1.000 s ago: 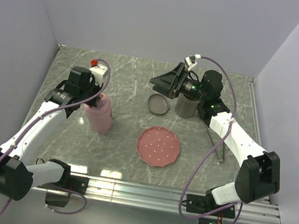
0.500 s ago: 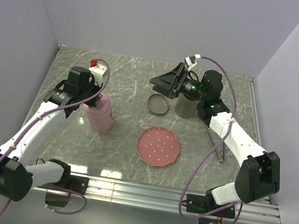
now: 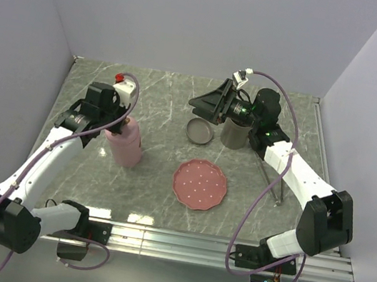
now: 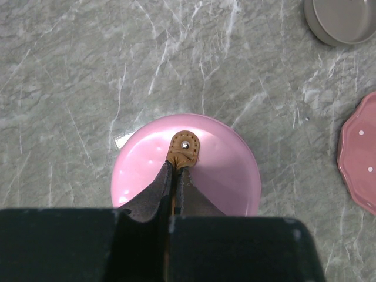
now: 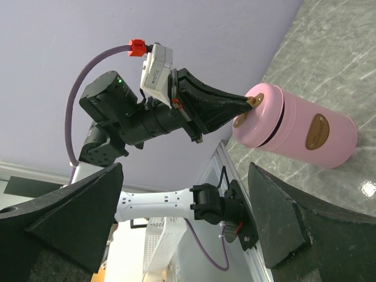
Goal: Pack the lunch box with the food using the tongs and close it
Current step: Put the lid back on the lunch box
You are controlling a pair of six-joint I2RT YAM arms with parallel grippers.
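Observation:
The pink cylindrical lunch box [image 3: 127,145] stands upright at the left of the table. My left gripper [image 4: 175,167] is shut on the brown leather tab [image 4: 184,148] on top of its pink lid [image 4: 217,176]. The right wrist view shows the same lunch box [image 5: 305,126] with that gripper [image 5: 238,114] pinching the tab. My right gripper [image 3: 205,104] hangs open and empty over the back of the table, near a grey round dish [image 3: 199,131]. The tongs [image 3: 275,192] lie at the right, beside the right arm. No food is in view.
A pink scalloped plate [image 3: 200,184] lies in the middle near the front, its edge also in the left wrist view [image 4: 361,153]. A dark grey cup [image 3: 233,134] stands under the right wrist. The grey dish [image 4: 343,20] lies beyond the lunch box. Walls enclose three sides.

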